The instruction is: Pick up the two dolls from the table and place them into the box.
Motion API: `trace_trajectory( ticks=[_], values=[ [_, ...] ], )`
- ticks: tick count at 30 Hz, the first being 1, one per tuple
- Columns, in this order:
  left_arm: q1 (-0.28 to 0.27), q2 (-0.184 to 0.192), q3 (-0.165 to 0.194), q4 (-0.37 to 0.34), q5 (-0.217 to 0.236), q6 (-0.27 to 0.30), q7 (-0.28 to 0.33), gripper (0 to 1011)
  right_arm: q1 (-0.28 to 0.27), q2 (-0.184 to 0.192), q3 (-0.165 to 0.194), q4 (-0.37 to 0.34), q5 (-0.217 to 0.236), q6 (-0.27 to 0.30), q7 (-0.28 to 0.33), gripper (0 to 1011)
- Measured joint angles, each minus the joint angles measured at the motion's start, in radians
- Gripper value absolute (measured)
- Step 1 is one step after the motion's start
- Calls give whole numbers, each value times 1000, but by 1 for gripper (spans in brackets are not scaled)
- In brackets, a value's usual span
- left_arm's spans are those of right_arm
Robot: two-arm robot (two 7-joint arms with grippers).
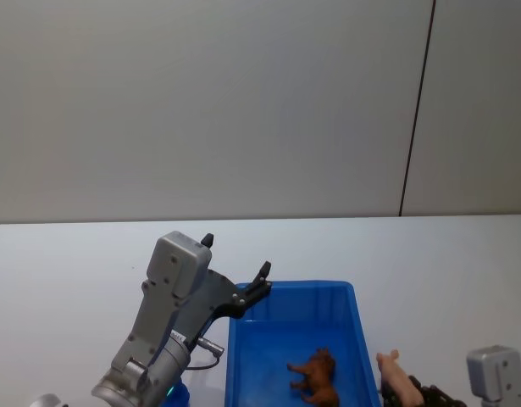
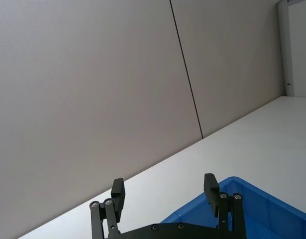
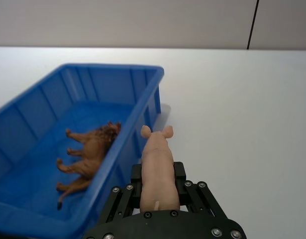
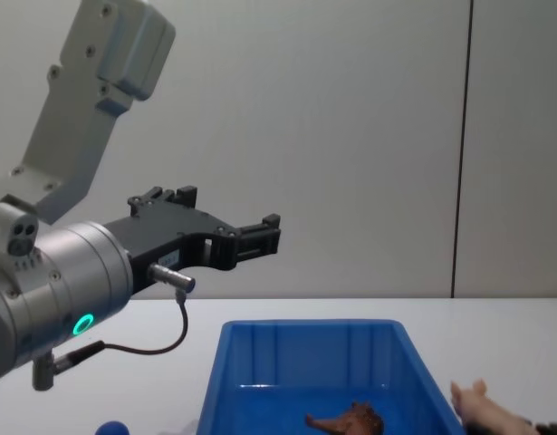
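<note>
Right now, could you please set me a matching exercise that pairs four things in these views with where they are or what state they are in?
Things:
1. brown toy animal
2. pink toy pig
3. left gripper
4. blue box

Places or states:
A. open and empty, above the box's far left corner
B. standing on the white table
C. lying inside the box
D. clamped in the right gripper, just outside the box's right wall

Pairs: 1-C, 2-D, 3-A, 4-B.
</note>
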Motion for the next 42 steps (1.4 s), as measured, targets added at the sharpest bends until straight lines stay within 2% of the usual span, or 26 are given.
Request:
trace_trajectory(
  ticks=[8, 14, 21, 28, 33, 37, 38, 42],
  values=[
    [0, 0, 0, 0, 0, 0, 0, 1003, 5, -4, 2, -59, 4, -21, 9, 362],
    [0, 0, 0, 0, 0, 0, 0, 1003, 29, -15, 2, -104, -15, -24, 19, 362],
    [0, 0, 0, 0, 0, 0, 0, 1003, 62, -32, -6, -131, -40, -8, 43, 362],
    [0, 0, 0, 0, 0, 0, 0, 1003, 96, -53, -17, -127, -53, 29, 85, 369],
    [0, 0, 0, 0, 0, 0, 0, 1003, 123, -72, -28, -98, -57, 60, 122, 490],
    [0, 0, 0, 0, 0, 0, 0, 1003, 140, -84, -34, -74, -59, 80, 145, 654],
    [0, 0, 0, 0, 0, 0, 0, 1003, 143, -85, -35, -70, -59, 82, 147, 654],
    [0, 0, 0, 0, 0, 0, 0, 1003, 155, -95, -40, -47, -59, 97, 155, 800]
  ],
)
